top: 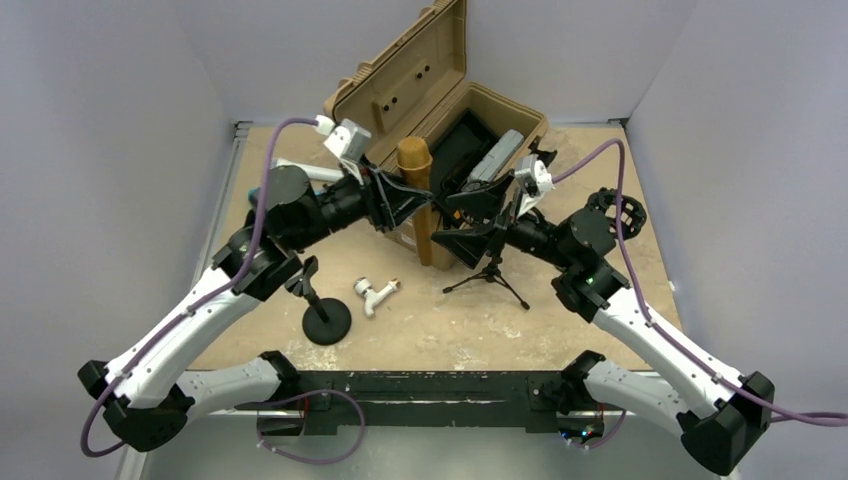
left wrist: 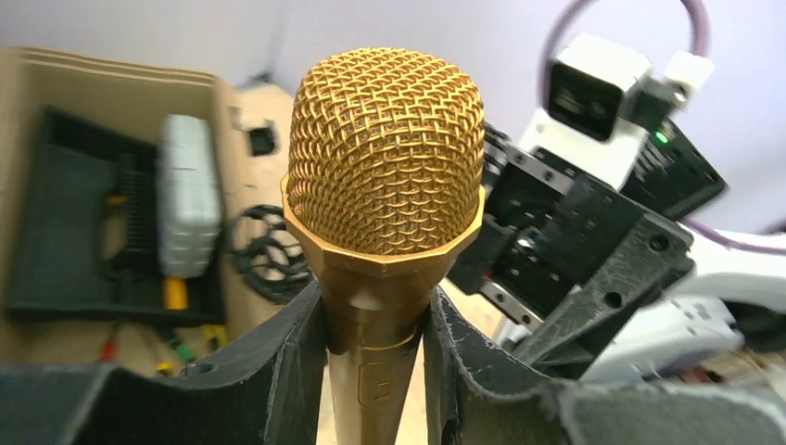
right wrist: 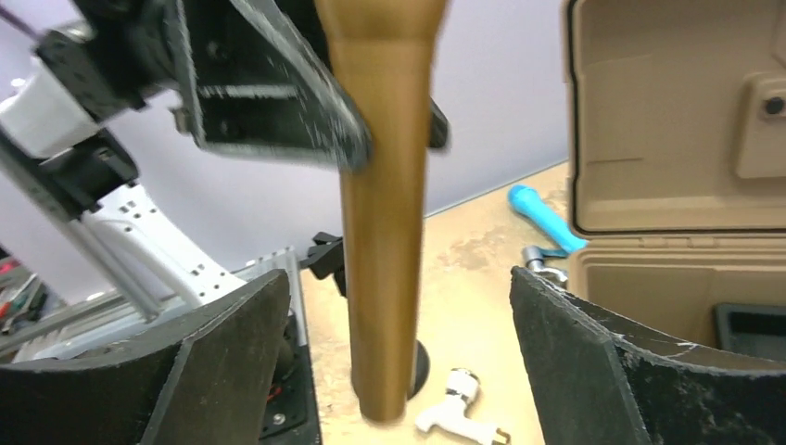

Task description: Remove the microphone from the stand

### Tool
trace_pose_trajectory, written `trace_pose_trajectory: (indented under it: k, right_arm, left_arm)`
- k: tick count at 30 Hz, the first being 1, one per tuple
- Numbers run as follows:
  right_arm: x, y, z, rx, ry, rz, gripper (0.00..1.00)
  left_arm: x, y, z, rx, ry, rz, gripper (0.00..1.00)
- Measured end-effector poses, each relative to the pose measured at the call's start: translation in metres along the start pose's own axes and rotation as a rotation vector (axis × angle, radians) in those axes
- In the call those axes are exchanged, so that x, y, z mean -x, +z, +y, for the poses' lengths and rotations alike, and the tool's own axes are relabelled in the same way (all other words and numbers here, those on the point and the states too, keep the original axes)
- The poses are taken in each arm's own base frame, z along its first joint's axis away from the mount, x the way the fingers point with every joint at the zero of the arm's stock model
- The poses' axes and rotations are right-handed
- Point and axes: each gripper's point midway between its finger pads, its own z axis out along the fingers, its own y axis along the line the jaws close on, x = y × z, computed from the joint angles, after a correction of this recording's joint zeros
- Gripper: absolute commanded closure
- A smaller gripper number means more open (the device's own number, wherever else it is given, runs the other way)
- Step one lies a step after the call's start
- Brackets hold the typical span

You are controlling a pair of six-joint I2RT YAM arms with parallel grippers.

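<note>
Aloft, the microphone (left wrist: pixel 385 158) sits clenched in the left claw (left wrist: pixel 375 366), the right claw (right wrist: pixel 412 371) gaping clear on both sides.

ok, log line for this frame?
left hand: shut on microphone, below head | right hand: open, flanking handle, not touching | microphone: upright, lower end free | tripod stand: on table

Open tan case (top: pixel 395 95) at the back of the bench (top: pixel 450 335), lid raised, black insert inside with a grey ribbed block (top: pixel 498 155) lying in it and a coil of black cable (left wrist: pixel 267 252) beside that. White pipe fitting (top: pixel 373 293) with a brass-coloured tip, loose near the bench's middle. Blue handle-shaped item (right wrist: pixel 543 217), possibly a microphone, flat on the bench just left of the case.
</note>
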Motion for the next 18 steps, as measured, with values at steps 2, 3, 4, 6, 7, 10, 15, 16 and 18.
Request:
trace_pose_trajectory:
  k: [2,3,4,6,7,10,15,16,18]
  right_arm:
    - [0.001,-0.003,-0.005,-0.041,-0.014,-0.003,0.12]
    - [0.003,-0.005,-0.008,-0.061,-0.023,-0.007,0.12]
    - [0.006,-0.008,-0.01,-0.088,-0.035,-0.012,0.13]
    - [0.012,-0.012,-0.014,-0.127,-0.057,-0.028,0.14]
    - [0.015,-0.013,-0.015,-0.142,-0.065,-0.036,0.14]
    - [0.023,-0.018,-0.019,-0.189,-0.086,-0.054,0.14]
    - [0.027,-0.024,-0.029,-0.261,-0.1,-0.061,0.14]
    - [0.027,-0.026,-0.032,-0.278,-0.101,-0.059,0.14]
    - [0.027,-0.029,-0.035,-0.302,-0.102,-0.057,0.14]
  left_arm:
    - [0.015,-0.014,0.012,0.106,0.028,-0.027,1.0]
    - [0.024,-0.021,0.018,0.155,0.038,-0.046,1.0]
    - [0.035,-0.032,0.027,0.224,0.044,-0.077,1.0]
    - [0.061,-0.062,0.052,0.387,0.048,-0.157,1.0]
    - [0.07,-0.076,0.064,0.461,0.044,-0.195,1.0]
    - [0.092,-0.136,0.111,0.749,0.019,-0.322,1.0]
    - [0.105,-0.218,0.169,1.116,-0.059,-0.509,1.0]
    - [0.103,-0.228,0.181,1.166,-0.084,-0.532,1.0]
    - [0.093,-0.252,0.213,1.288,-0.168,-0.582,1.0]
